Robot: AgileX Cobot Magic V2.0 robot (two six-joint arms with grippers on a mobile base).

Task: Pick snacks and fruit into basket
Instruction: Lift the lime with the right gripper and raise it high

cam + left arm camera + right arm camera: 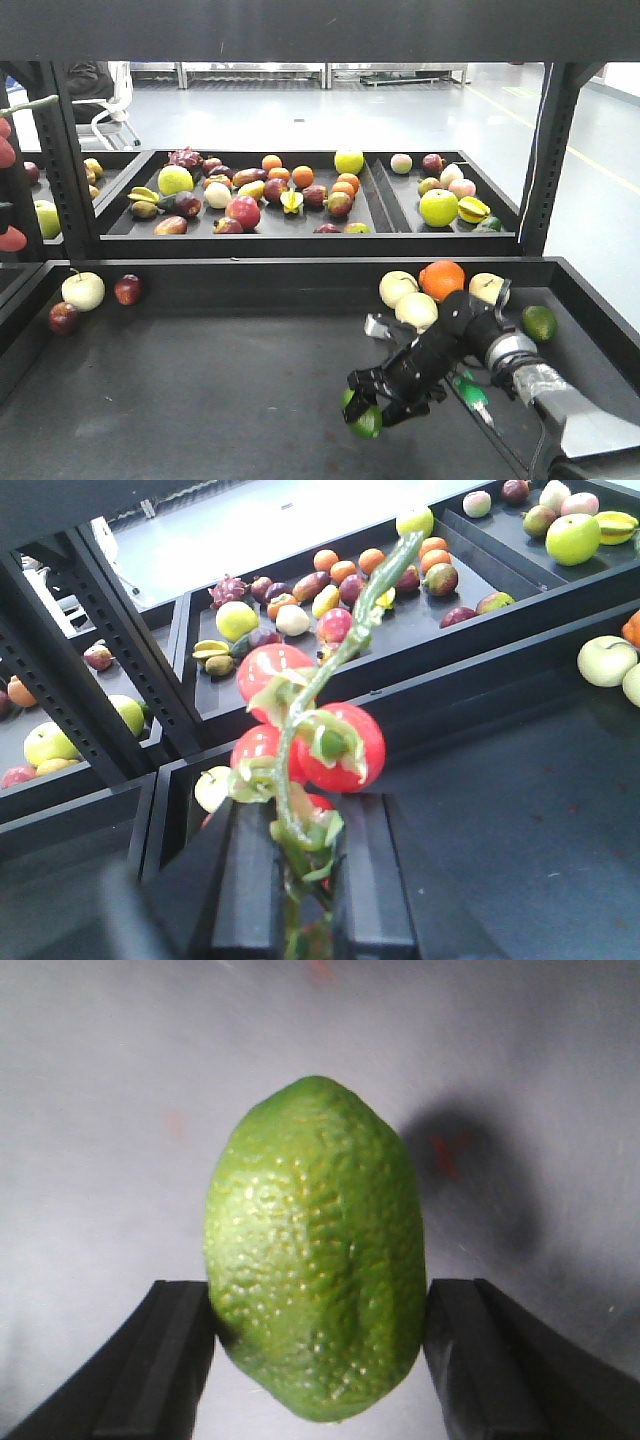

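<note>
Clamped pebbly green fruit point(315, 1250) sideways in right pincer point(320, 1305), seemingly just off dark worktop point(200, 400) for carrying, with tomato vine point(335, 745) pinched by stem in left pincer point(305, 820); basket nowhere in view.

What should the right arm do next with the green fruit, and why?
Probably lift it straight up a little. The right gripper has both fingers against the pebbly green fruit, low over the black tray floor. No basket shows in any view, so a carry direction can't be chosen yet. The left gripper holds a tomato vine.
</note>
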